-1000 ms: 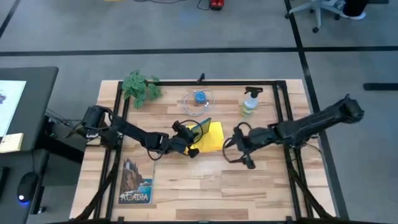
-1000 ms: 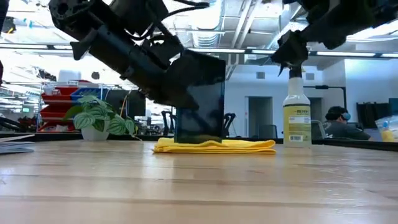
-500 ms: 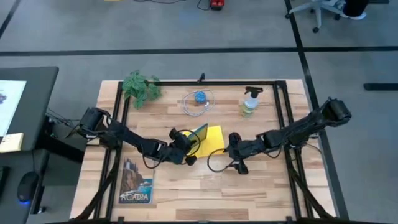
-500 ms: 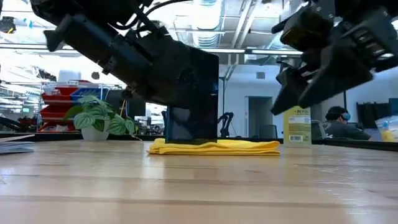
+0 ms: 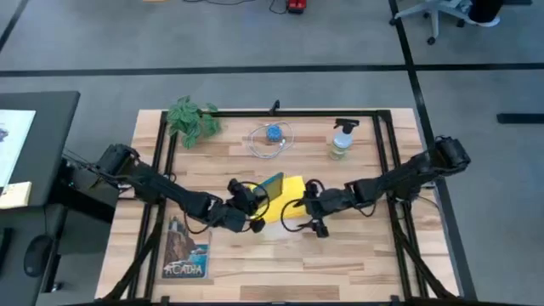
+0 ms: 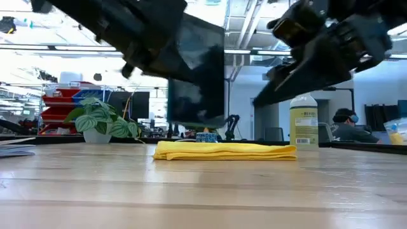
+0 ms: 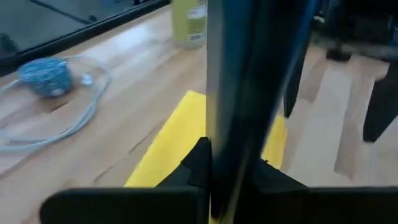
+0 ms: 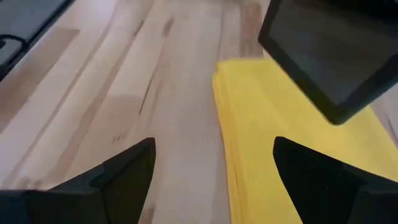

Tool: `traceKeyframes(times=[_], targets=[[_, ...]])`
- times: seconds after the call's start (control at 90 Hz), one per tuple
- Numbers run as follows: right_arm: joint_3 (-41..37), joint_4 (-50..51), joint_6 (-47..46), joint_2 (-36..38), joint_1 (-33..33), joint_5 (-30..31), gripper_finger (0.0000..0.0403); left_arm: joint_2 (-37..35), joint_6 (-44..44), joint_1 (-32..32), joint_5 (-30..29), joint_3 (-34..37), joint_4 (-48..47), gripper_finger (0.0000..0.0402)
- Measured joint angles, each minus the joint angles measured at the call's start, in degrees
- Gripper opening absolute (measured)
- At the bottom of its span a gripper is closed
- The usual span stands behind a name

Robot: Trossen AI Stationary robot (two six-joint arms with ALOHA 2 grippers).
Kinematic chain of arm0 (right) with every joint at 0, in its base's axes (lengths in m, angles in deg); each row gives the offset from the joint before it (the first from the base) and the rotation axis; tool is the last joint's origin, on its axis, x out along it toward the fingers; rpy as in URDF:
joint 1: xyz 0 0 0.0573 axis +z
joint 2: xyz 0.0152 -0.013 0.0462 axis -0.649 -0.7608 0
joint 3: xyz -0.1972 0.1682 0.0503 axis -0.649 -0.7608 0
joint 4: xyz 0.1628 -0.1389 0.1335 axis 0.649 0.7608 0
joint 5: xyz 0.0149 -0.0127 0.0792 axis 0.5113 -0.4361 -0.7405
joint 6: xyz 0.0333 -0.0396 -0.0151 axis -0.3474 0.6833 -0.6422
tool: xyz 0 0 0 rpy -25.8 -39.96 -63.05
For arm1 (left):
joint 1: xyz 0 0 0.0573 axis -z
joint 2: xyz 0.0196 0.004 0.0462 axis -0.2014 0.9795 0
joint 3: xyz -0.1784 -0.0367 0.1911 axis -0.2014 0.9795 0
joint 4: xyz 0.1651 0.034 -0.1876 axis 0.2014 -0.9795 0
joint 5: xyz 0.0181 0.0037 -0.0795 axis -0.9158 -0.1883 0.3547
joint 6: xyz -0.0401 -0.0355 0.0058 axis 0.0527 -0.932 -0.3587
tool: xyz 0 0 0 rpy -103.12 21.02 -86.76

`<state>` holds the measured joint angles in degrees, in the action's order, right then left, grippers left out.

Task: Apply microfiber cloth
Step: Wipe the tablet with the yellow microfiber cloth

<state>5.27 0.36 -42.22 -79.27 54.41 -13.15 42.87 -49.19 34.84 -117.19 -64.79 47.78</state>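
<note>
Left gripper (image 5: 252,206) gripping tablet (image 5: 271,188) aloft

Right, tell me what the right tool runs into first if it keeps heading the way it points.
Probably the microfiber cloth: the right tool, open, points at the cloth's near edge, with the lifted tablet above and beyond. Depth is unclear.

folded yellow microfiber cloth (image 5: 291,206) flat on mid-table
</note>
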Motion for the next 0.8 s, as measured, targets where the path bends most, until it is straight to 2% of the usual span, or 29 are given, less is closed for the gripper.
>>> traceKeyframes(times=[0.189, 0.289, 0.378, 0.478, 0.544, 0.633, 0.8], targets=[[2.5, -12.1, 4.0, -9.6, -3.6, -0.1, 0.0311, -6.3, -14.1, 2.0, -1.6, 0.0, -18.8, 0.0009], [6.2, -12.0, 5.2, -14.5, -6.0, -0.3, 0.0311, -7.8, -18.3, 2.9, -1.7, 0.0, -23.9, 0.0009], [9.1, -11.8, 6.0, -18.6, -7.9, -3.1, 0.0309, -7.7, -21.0, 3.2, -1.8, 0.0, -25.4, 0.0009], [10.5, -11.7, 5.8, -22.3, -9.7, -4.6, 0.0292, -7.6, -24.0, 3.7, -1.9, 0.0, -26.8, 0.0009], [10.4, -12.1, 4.6, -23.6, -10.7, -5.9, 0.0267, -7.5, -26.5, 4.3, -1.7, 0.0, -27.8, 0.0009], [9.5, -12.5, 2.7, -24.2, -11.8, -7.7, 0.0207, -7.8, -30.1, 5.3, -1.5, 0.8, -27.5, 0.0009], [7.2, -8.5, -0.2, -22.5, -11.8, -7.3, 0.0048, -8.3, -35.8, 6.9, -1.4, 4.5, -23.9, 0.0009]])
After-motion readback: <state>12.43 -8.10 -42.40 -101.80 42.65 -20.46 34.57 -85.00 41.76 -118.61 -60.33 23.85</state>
